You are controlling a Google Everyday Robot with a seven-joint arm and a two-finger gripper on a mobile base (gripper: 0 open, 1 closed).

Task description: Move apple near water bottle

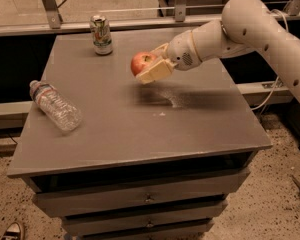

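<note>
The red apple [140, 62] is held in my gripper [151, 64], lifted above the middle of the grey table top [140, 134]. The cream fingers [153, 71] are shut around it, and the white arm reaches in from the upper right. The clear crinkled water bottle [55, 105] with a blue-red label lies on its side near the table's left edge, well to the left of and nearer than the apple.
A metal drink can [101, 34] stands upright at the table's far left corner. The table has drawers [145, 199] below its front edge. A railing runs behind the table. A cable hangs at the right.
</note>
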